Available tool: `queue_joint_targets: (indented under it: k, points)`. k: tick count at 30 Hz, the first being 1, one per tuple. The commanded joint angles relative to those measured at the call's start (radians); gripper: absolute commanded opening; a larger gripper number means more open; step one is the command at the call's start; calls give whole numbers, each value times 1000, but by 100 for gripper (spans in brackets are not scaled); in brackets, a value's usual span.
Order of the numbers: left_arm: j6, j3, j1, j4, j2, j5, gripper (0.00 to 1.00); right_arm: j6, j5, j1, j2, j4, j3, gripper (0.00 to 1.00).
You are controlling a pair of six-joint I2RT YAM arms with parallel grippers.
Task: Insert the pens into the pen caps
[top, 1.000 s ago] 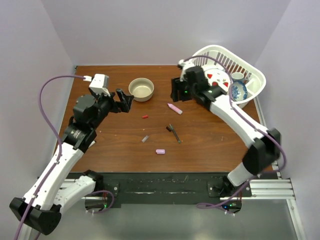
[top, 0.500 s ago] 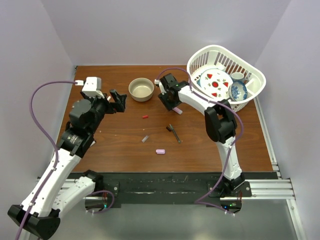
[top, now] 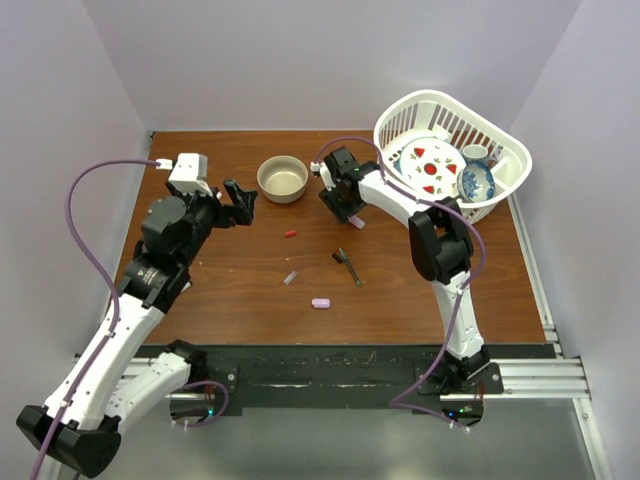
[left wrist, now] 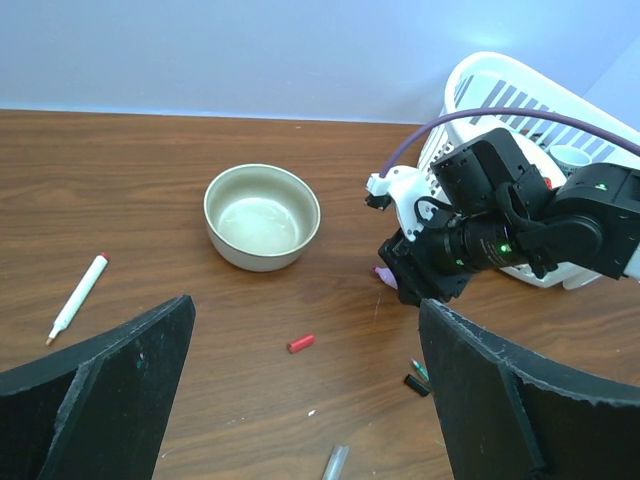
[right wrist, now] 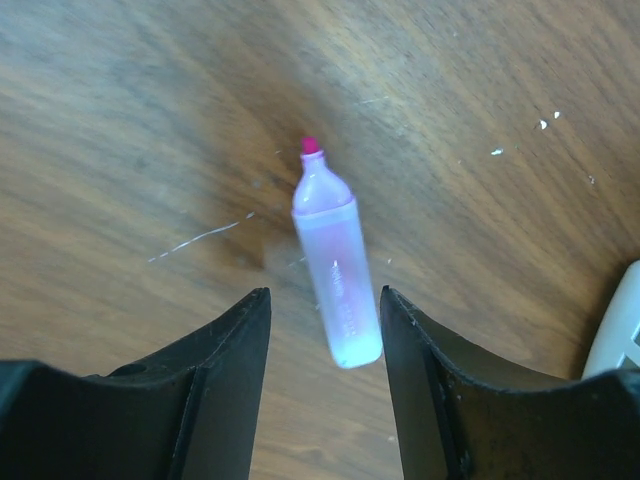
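The chunky pink marker lies uncapped on the wooden table, its tip pointing away in the right wrist view. My right gripper is open, low over it, with one finger on each side of its rear end; in the top view the gripper covers most of the marker. My left gripper is open and empty, held above the table left of the bowl. A red cap, a grey cap, a pink cap and a dark pen lie mid-table. A white pen lies at the left in the left wrist view.
A tan bowl stands at the back, between the grippers. A white basket with dishes sits at the back right. The left wrist view also shows the red cap and the bowl.
My right arm has folded in and its gripper has come down over the pink marker. My left gripper has shifted slightly. The caps and pens have not moved.
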Motion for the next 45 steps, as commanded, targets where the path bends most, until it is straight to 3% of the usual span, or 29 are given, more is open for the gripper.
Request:
queue_joint_targets:
  k: [1, 7, 10, 16, 20, 31, 37, 45]
  points:
    - [3, 6, 6, 27, 1, 20, 99, -22, -32, -23, 19, -6, 22, 52]
    - [5, 7, 4, 22, 1, 17, 98, -14, -69, -23, 17, 6, -13, 48]
    - [-27, 4, 6, 5, -8, 49, 94, -10, -79, -23, 17, 5, -24, 36]
    - [-237, -101, 6, 63, -47, 242, 90, 46, -81, -11, -70, 48, -106, 17]
    - [-302, -115, 4, 71, 25, 272, 87, 139, -72, 24, -228, 144, -228, 12]
    - [-449, -135, 4, 325, 237, 388, 76, 379, -119, 196, -703, 436, -614, 9]
    - [-487, -134, 4, 461, 315, 508, 70, 444, -98, 265, -786, 485, -642, 9]
    - [-513, -160, -14, 518, 386, 557, 62, 486, -52, 307, -797, 543, -613, 8]
